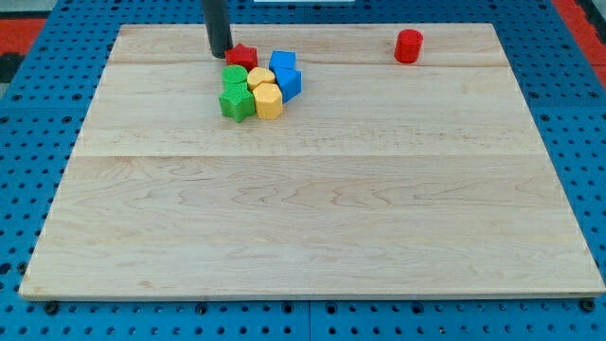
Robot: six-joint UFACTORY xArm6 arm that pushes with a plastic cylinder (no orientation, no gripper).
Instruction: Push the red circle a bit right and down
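Pale wooden board (312,227) on a blue perforated base (28,114), red corners at the view's top

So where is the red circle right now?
The red circle stands alone near the board's top edge, toward the view's right, far from the block cluster and my tip.

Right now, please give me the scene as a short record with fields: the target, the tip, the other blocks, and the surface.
target: red circle, alone near the view's top right
tip: my tip, at the view's top, touching or almost touching the left side of the red star, far left of the target
cluster: red star, two green blocks, two yellow blocks, two blue blocks, packed together
surface: wooden board
task state: target not yet touched
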